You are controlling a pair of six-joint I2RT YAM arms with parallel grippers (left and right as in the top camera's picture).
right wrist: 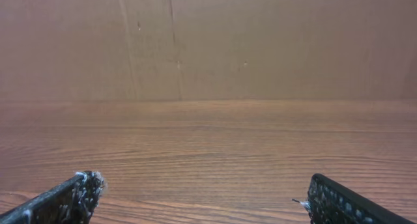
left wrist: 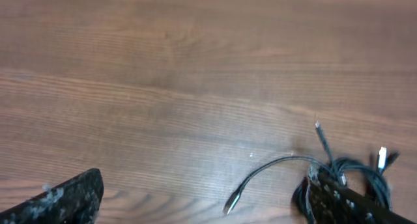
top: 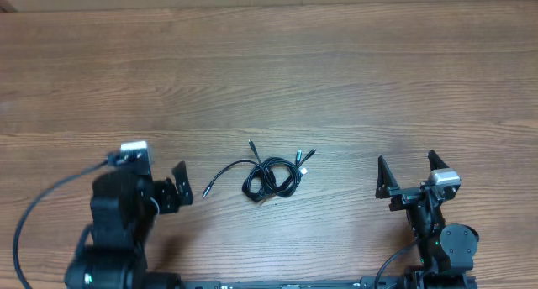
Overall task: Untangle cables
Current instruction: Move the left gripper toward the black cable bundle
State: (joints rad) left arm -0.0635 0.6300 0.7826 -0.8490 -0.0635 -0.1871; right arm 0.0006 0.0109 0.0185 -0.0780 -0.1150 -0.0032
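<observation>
here, the cables (top: 271,176) lay in one small knot of black loops near the middle of the wooden bench (top: 353,79), between the two arms and apart from both. one loose strand curved out of the knot toward the left arm and ended in a small plug (top: 207,191) lying flat on the wood. a few short ends stuck out of the knot on its far side, one of them white-tipped (left wrist: 382,154). the left end effector (left wrist: 205,183) stood with its jaws spread wide and gripped nothing. in its wrist view the knot sat partly hidden behind the right-hand finger (left wrist: 352,204), while the overhead view showed it clear of the strands. the right end effector (top: 406,165) was likewise spread wide and empty, well off to the right of the knot. its own camera faced bare wood grain and a brown wall (right wrist: 260,42) beyond.
</observation>
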